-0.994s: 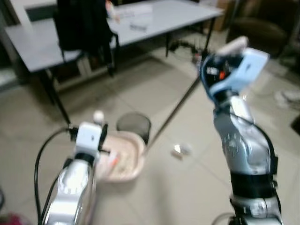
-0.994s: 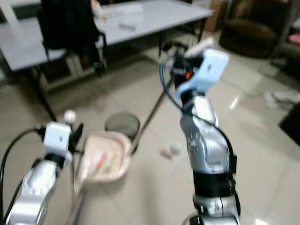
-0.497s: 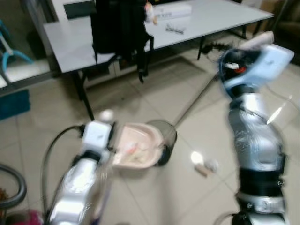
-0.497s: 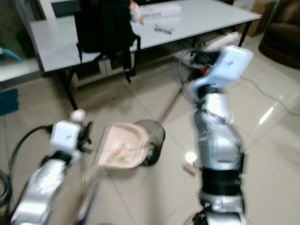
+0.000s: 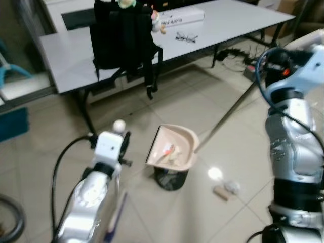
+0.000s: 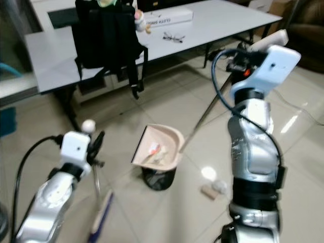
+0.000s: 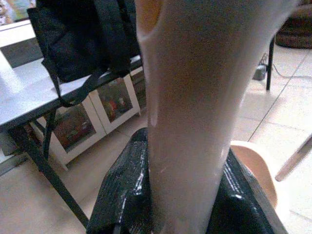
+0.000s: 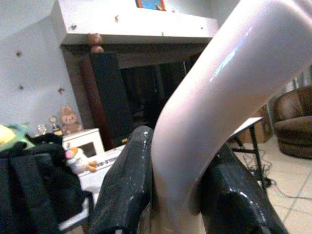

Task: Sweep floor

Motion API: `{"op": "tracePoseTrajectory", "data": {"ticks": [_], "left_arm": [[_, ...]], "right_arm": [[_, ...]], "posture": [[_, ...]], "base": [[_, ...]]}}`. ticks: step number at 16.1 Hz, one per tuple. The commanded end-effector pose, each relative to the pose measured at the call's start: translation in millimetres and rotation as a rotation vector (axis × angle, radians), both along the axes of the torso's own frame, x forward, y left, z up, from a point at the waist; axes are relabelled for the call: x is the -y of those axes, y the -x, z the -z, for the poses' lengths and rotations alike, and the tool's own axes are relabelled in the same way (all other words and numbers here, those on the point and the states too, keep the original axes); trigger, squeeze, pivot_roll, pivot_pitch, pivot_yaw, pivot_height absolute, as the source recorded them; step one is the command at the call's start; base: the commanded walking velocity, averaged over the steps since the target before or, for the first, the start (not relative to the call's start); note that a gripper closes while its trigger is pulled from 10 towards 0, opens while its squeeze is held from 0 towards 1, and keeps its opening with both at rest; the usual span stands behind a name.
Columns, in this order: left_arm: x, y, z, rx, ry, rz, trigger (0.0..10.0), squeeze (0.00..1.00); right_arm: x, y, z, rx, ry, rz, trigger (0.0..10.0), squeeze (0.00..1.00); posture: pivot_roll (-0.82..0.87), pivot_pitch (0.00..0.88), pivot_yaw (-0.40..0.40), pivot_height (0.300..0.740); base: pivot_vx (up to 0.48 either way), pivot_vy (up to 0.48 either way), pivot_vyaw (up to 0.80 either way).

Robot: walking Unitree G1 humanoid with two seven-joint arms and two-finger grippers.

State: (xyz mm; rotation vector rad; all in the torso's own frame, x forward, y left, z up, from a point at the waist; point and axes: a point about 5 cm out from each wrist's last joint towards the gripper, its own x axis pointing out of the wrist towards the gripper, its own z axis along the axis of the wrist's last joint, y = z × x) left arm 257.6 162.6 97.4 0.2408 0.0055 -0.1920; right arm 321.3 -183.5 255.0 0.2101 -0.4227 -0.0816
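At the lower left of the left eye view, the left arm reaches forward, and the left claw [image 7: 183, 195] is clamped on a pale pinkish broom handle [image 7: 195, 97], its two black fingers [image 7: 122, 195] pressed against either side. The stick runs down past the arm, with a blue stretch low in the frame, and ends in a white knob above the wrist.

Just right of centre on the tiled floor lie a few scraps of litter [image 5: 226, 190], a crumpled pale piece beside a small brown one, near a bright spot of reflected light.

A little further in, a pink dustpan [image 5: 172, 147] holding bits of debris is tilted over a small black bin [image 5: 171, 179]. Its long metal pole [image 5: 228, 114] slants up to the right.

At the upper right, the right claw [image 8: 178, 195] is closed around the pole's curved pale grip.

Beyond, across the top of the frame, a grey surface [image 5: 76, 55] carries a black backpack [image 5: 124, 38], a pair of glasses [image 5: 186, 37] and a long white box [image 5: 177, 17].
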Motion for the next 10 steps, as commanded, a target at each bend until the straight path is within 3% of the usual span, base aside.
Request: {"op": "tracePoseTrajectory", "data": {"ticks": [1,5,10], "left_arm": [[0.5,-3.3,-8.3,0.036,-0.02,0.007,10.0,0.0],[1.3,-3.9,-7.3,0.026,-0.013,0.001,10.0,0.0],[-2.3,-2.4,-3.4,0.004,0.001,-0.032,10.0,0.0]], "right_arm": [[0.5,3.1,-12.5,0.06,-0.019,-0.018,10.0,0.0],[6.6,2.5,-11.9,0.061,-0.003,0.001,10.0,0.0],[11.4,2.3,-9.1,0.056,-0.007,0.017,10.0,0.0]], "posture": [[-0.11,0.0,0.065,0.74],[-0.11,0.0,0.062,0.74],[-0.11,0.0,0.058,0.74]], "base": [[0.352,0.0,0.0],[0.296,0.0,0.0],[0.0,0.0,0.0]]}}
